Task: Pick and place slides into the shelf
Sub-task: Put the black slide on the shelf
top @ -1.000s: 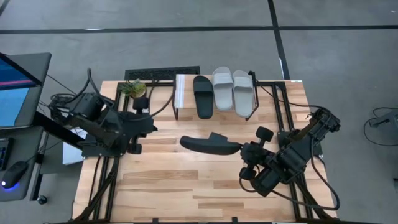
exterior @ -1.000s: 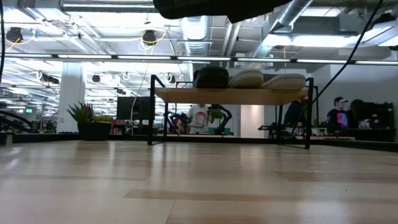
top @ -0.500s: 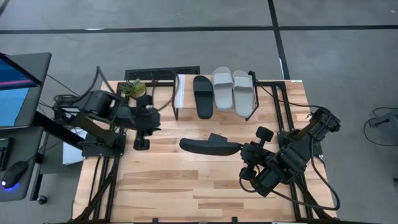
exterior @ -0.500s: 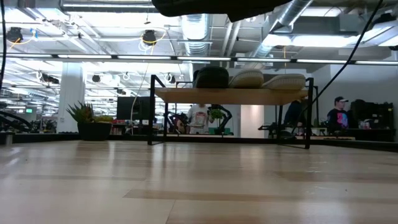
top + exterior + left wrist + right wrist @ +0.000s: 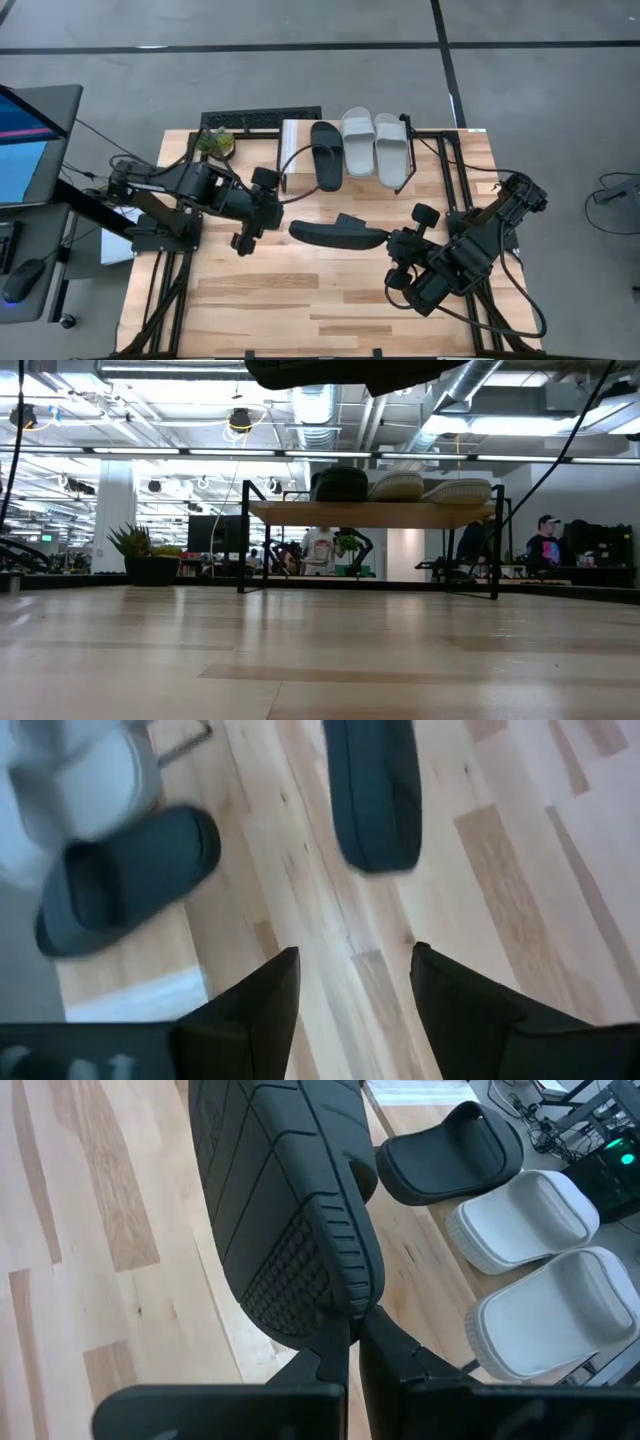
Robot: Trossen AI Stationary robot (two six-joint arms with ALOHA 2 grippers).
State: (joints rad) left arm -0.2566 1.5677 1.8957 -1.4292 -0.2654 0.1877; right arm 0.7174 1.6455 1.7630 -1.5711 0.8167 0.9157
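High view: shelf [image 5: 296,140] at far edge of worktop [image 5: 300,300], carrying three slides in a row – one black slide [image 5: 326,155], then two grey slides [image 5: 358,144] side by side toward the right. Fourth slide [image 5: 336,232], black, held up over mid-worktop by right tool [image 5: 386,243], pinched at its end nearest that arm. Left tool [image 5: 262,208] reaching in from the left, near the loose slide's other end but apart from it, just in front of the shelf's left legs. Small plant [image 5: 212,142] at the far-left corner.

Low view: shelf w/ plank top on thin black legs, three slides seen end-on atop it. Dark shape along the top edge, prob. the held slide or an arm – can't say which. People [image 5: 546,540] in the room behind.

Left wrist view: left tool's fingers [image 5: 248,1005] spread, nothing between them, bare wood below. Held slide's end ahead; black slide on shelf off to one side.

Right wrist view: right tool clamped tight on the black slide's edge, ribbed sole facing camera. Black slide and two grey ones on the shelf beyond.
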